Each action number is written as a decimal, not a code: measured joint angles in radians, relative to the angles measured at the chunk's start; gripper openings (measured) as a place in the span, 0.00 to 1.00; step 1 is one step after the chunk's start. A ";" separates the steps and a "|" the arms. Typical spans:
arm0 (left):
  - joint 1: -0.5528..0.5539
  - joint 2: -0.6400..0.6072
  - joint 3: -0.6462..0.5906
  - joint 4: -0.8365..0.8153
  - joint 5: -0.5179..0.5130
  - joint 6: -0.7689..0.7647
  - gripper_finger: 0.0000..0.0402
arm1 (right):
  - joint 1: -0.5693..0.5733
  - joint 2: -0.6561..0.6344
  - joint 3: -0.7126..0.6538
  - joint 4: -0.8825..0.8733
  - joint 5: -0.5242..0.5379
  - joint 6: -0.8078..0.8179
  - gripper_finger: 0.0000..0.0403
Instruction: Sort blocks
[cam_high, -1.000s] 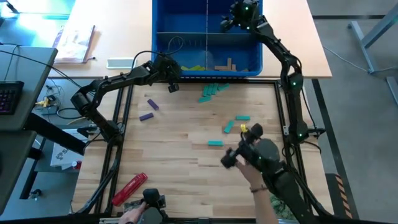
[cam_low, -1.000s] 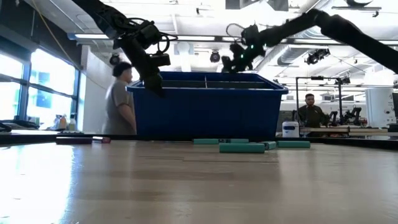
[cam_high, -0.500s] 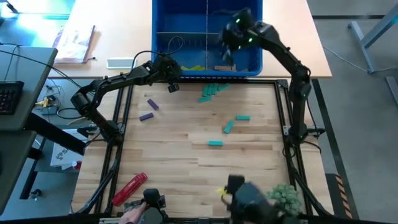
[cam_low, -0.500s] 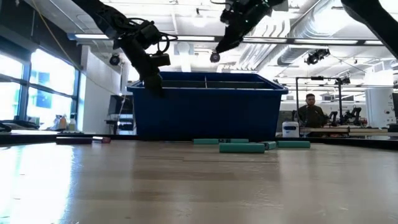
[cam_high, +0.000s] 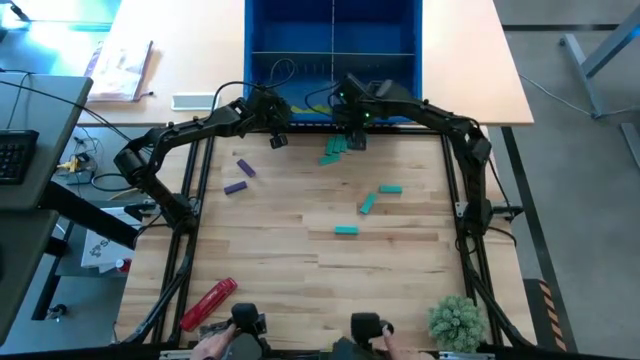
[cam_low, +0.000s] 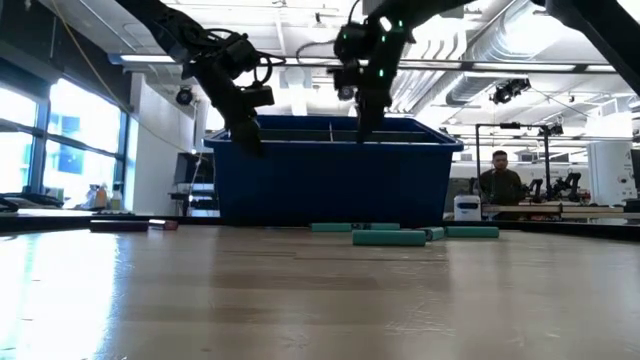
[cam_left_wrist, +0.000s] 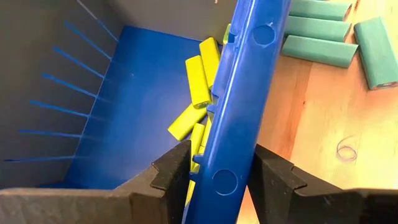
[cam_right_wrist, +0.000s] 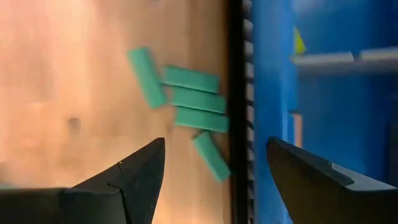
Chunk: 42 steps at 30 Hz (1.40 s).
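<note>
- Clearly the blue bin (cam_high: 300, 30) is the landmark; the left end effector (cam_left_wrist: 217, 180) sits clamped on its near wall, steadying it.
- Right end effector (cam_right_wrist: 214, 165), fingers apart, hovers above the teal blocks (cam_right_wrist: 193, 99) just beside that wall.
- Best descend square over one block, clear of neighbours.
- Yellow blocks (cam_left_wrist: 199, 81) lie inside.

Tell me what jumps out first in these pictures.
The big blue bin at the table's far edge stands out, with the left claw clamped on its near wall and yellow blocks piled just inside. The right claw hangs open over a cluster of teal blocks beside the bin; two purple blocks lie apart to the left.
</note>
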 joint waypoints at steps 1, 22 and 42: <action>0.000 0.000 0.000 0.001 0.000 0.001 0.31 | -0.006 0.000 -0.029 0.037 0.034 0.009 0.65; 0.001 0.000 0.000 0.001 0.000 -0.022 0.31 | -0.113 0.003 -0.235 0.388 0.123 -0.029 0.65; -0.149 -0.134 0.122 -0.189 -0.151 0.027 0.37 | -0.100 -0.002 -0.338 0.403 0.158 -0.129 0.16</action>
